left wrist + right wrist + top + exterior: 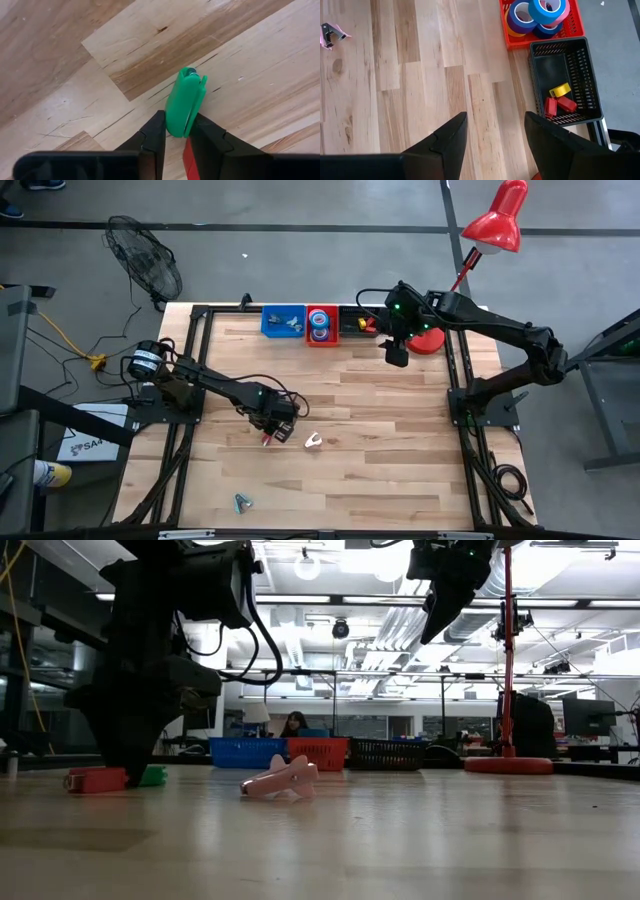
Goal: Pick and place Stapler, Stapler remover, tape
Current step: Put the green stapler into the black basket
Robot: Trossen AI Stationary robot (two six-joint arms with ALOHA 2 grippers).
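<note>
Down low, small green stapler (185, 102), smooth plastic, pinched between jaws

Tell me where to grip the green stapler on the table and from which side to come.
Grip the green stapler across its narrow width near one end, coming straight down from above. It lies flat on the table, its long flat sides facing outward, so they suit the fingers. The left gripper already straddles the near end this way.
</note>
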